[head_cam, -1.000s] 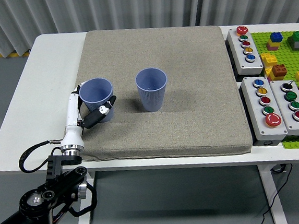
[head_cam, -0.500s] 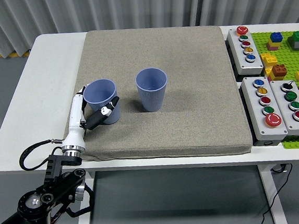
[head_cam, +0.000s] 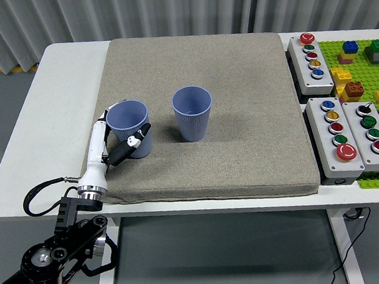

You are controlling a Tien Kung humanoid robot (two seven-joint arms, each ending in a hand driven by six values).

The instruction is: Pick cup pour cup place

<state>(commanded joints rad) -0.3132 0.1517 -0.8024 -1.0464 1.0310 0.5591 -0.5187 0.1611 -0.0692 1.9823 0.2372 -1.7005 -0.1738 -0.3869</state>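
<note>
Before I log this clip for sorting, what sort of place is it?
Likely a robot test lab: a white table carries push-button control boxes and a green brick baseplate, with grey curtains behind.

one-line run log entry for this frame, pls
left hand: shut on left blue plastic cup | cup: upright on grey mat | second blue cup: upright, apart | pour: not yet

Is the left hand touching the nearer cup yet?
Touching: the head view shows the left hand with its fingers wrapped around the left cup.
</note>
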